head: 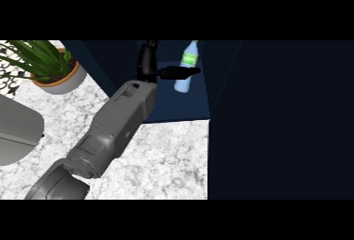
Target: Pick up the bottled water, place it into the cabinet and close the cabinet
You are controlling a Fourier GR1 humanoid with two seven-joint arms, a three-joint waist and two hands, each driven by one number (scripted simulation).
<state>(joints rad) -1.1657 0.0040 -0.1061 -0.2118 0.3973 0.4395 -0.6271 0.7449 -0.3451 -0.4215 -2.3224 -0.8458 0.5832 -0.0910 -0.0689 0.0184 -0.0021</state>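
Note:
The bottled water (188, 56), clear with a green label, stands nearly upright inside the dark blue cabinet (181, 110) at the top middle. My left hand (148, 60) reaches into the cabinet just left of the bottle. Its fingers point straight up and away, and its thumb (178, 72) sticks out to the right across the bottle's lower half. The fingers are not curled round the bottle, so the hand is open. The grey forearm (117, 126) slants up from the lower left. My right hand does not show.
The cabinet's dark open door (283, 122) fills the right side of the view. A potted green plant (59, 75) stands at the upper left on the marble counter (166, 159). A grey rounded object (14, 133) sits at the left edge.

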